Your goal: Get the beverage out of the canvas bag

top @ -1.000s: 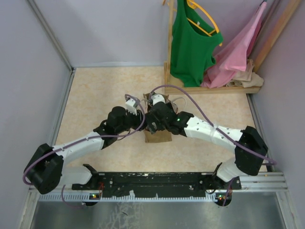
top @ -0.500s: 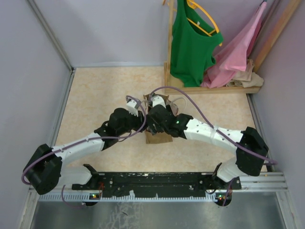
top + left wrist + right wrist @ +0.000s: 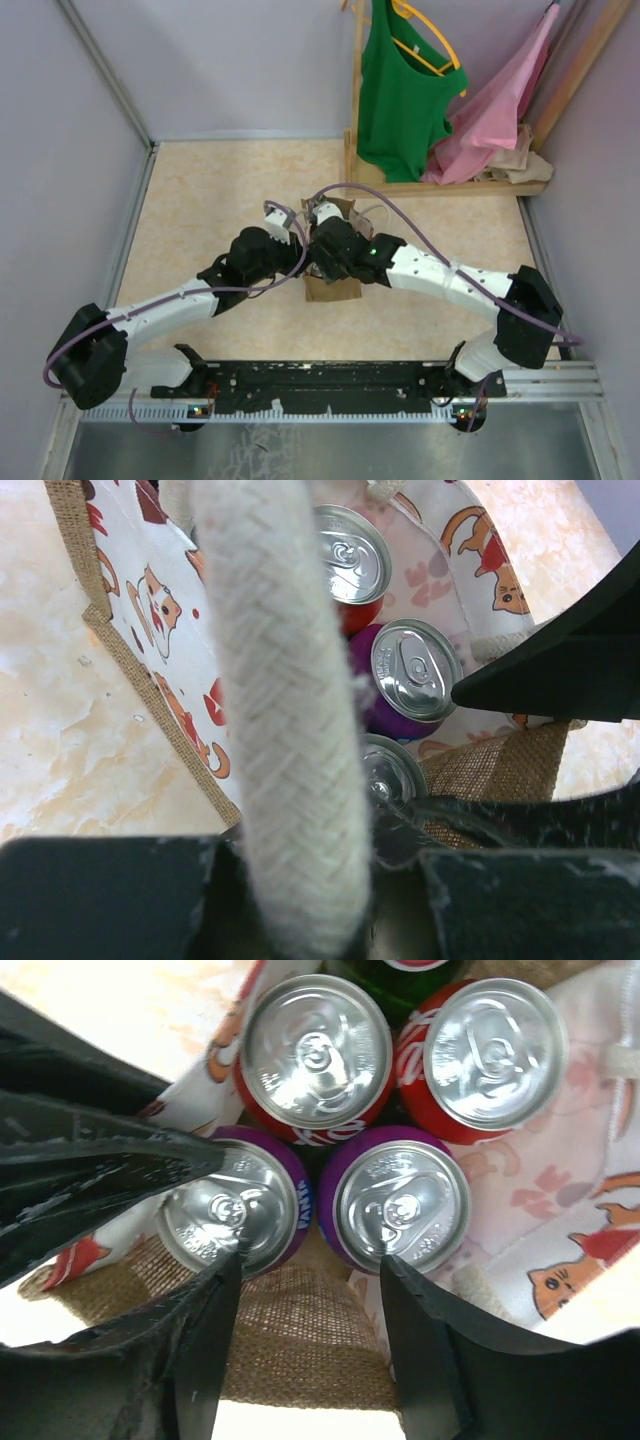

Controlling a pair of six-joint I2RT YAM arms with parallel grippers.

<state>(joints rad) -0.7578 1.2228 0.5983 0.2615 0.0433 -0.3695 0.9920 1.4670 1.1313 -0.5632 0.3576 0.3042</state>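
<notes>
Beige table (image 3: 200, 200), bag (image 3: 330, 290) mid-table. Left gripper (image 3: 310, 900) pinches handle (image 3: 280, 680). Right gripper (image 3: 310, 1260), jaws part-open, empty, over purple cans (image 3: 400, 1205): grasp step. Next: centre on one can, descend, close.

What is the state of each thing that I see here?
canvas bag: upright, open on top
cans: upright, sealed, inside the bag
left gripper: shut on the white handle
right gripper: open, above the cans
green shirt: hanging on a yellow hanger
</notes>
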